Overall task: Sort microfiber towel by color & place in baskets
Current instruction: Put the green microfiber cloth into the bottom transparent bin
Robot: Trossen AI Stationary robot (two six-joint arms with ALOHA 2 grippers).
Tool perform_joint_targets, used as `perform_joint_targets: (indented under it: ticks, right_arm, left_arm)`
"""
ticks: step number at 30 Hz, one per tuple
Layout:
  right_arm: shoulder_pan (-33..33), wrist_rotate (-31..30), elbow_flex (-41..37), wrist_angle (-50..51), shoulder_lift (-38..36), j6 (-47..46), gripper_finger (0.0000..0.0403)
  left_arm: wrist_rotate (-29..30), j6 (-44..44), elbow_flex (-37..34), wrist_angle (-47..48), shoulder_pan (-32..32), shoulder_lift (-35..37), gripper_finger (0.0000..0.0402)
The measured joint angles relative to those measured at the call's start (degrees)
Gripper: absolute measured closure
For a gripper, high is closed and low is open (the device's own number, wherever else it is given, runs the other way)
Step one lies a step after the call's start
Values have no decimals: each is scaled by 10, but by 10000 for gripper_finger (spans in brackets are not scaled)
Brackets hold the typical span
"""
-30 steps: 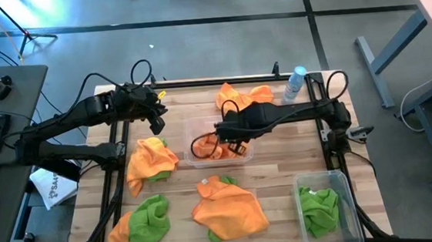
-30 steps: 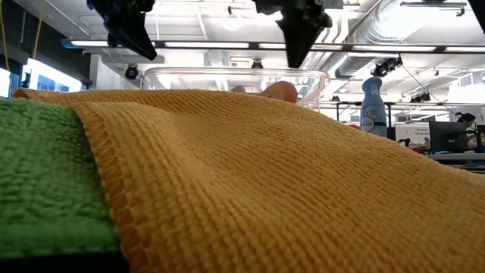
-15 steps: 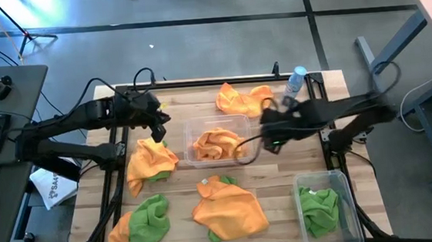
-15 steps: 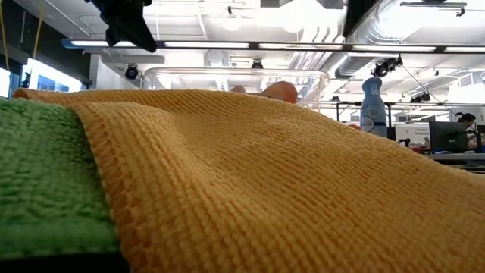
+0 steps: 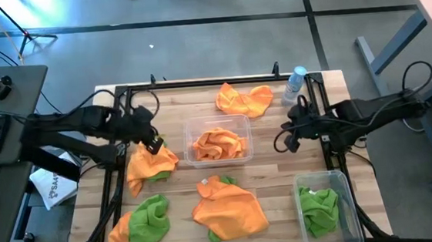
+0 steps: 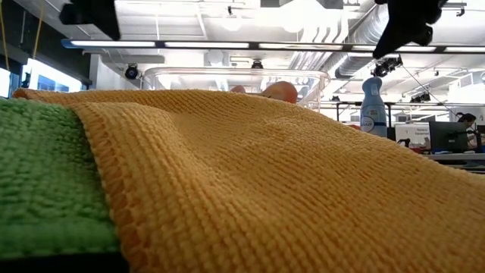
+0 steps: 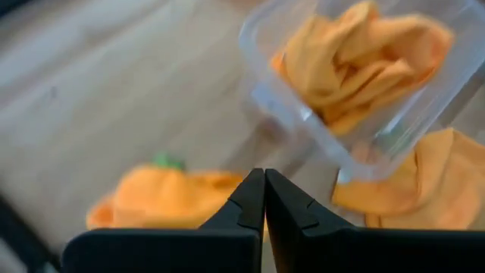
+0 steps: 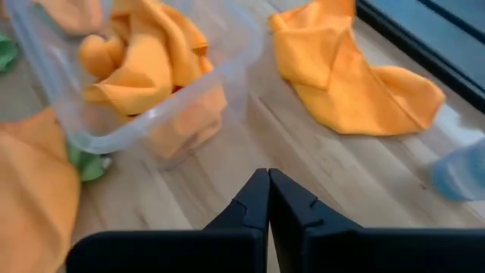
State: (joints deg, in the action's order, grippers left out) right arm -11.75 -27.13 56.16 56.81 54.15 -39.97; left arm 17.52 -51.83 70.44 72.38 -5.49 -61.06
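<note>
Both tools, left tool (image 5: 154, 145) and right tool (image 5: 289, 140), are pinched together empty, so next up is probably grabbing a loose orange towel (image 5: 151, 161) for the middle basket (image 5: 188, 130).

The table (image 5: 273, 159) is pale wood planks with a matt grain. On it, the middle basket (image 5: 241, 124) is clear, glossy plastic, holding a soft orange cloth towel (image 5: 218, 142). Nearest the low camera, another orange towel (image 6: 265, 182) shows a coarse, ribbed weave beside nubbly green cloth (image 6: 38, 182).
</note>
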Motion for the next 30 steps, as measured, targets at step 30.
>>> perform_joint_targets:
  ticks: [30]
  right_arm:
    - [9,-48,-17,4,-17,167,402]
  left_arm:
    - [-212,-544,24,62,-252,-222,347]
